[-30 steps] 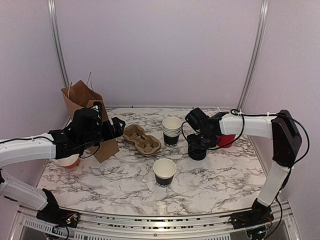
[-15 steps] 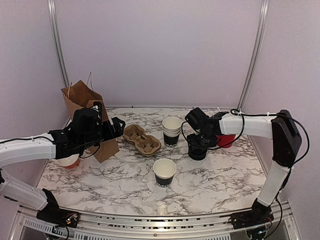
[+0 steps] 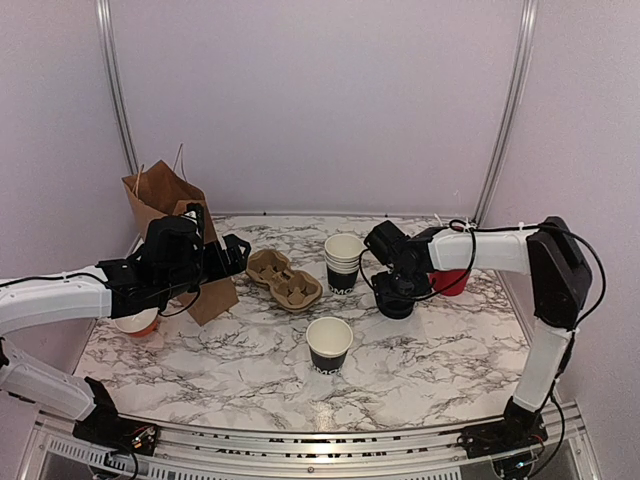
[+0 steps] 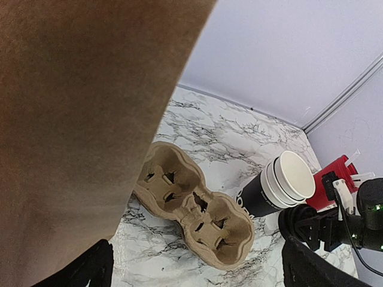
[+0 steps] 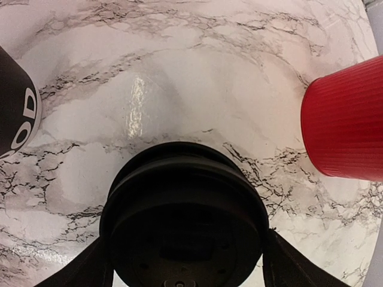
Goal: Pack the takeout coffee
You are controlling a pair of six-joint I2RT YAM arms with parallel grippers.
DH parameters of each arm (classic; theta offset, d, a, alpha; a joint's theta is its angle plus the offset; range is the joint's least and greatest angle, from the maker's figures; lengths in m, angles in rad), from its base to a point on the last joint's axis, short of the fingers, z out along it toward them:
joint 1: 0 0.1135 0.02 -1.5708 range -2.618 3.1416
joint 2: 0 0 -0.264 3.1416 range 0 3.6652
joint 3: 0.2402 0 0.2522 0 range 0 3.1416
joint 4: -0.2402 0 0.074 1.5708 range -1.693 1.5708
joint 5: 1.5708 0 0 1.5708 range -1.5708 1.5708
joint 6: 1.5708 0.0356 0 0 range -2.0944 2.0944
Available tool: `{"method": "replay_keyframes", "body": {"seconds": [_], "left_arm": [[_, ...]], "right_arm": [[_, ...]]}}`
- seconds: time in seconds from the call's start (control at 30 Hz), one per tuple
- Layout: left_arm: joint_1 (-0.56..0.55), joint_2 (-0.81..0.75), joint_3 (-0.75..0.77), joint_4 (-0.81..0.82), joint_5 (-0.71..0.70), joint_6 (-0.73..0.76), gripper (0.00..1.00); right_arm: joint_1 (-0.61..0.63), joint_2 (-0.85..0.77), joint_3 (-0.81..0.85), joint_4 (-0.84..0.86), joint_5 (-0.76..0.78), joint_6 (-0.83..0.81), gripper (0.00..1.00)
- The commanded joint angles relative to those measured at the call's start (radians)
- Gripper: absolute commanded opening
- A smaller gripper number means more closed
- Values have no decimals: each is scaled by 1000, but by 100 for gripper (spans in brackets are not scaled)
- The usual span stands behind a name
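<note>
Hovering at mid-right of the top view, the right gripper (image 3: 397, 290) sits directly over the lid stack (image 3: 397, 306), a pile of black lids on the marble table (image 3: 220, 370). In the right wrist view the stack fills the bottom ctr, w/ the fingers (image 5: 90, 266) spread wide, one on each side of it. Can't tell if the pads touch the rim. The red cup (image 3: 450, 282) stands just right of the lid stack, not touching it.

Task items: a single cup (image 3: 329, 343), black w/ white lettering and white inside, stands upright and lidless at lower ctr of the top view, well apart from both grippers. The cup stack (image 3: 343, 262), several nested cups also open-topped, stands upright at ctr, just left of the right gripper. It is just right of the carrier (image 3: 285, 280), a brown moulded-pulp tray lying flat. No cup sits in the carrier yet.

The left gripper (image 3: 232, 256) is at mid-left, held above the table beside the paper bag (image 3: 160, 205), which stands upright at upper left. In the left wrist view the jaws are wide apart, gripping nothing, w/ the carrier and cup stack seen beyond them. The bag's brown side fills the left half of that frame, v. close to the lens. Can't tell if it touches a finger. Under the left forearm, near the left edge, sits a reddish item (image 3: 137, 322) w/ a pale top, too hidden to ID.
</note>
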Motion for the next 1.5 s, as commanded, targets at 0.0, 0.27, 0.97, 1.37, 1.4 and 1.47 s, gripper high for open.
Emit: {"method": "replay_keyframes", "body": {"seconds": [0.0,0.27,0.97,1.37,1.4,1.47], "left_arm": [[4,-8,4,-2,-10,4,99],[4,-11,2,-6,-12,3,99],[4,-13,-3,2,0,-6,99],[4,-25,-20,15,23,-19,99],[3,-27,-22,13,31,-20,99],[3,-33,-27,13,50,-20,99]], "right_arm": [[-3,26,34,-9,37,4,79],[1,-7,53,-30,39,8,59],[77,-241,122,-147,-144,-55,59],[318,-227,266,-283,-261,-58,59],[336,-216,270,-287,-263,-54,59],[369,-194,279,-303,-261,-46,60]]}}
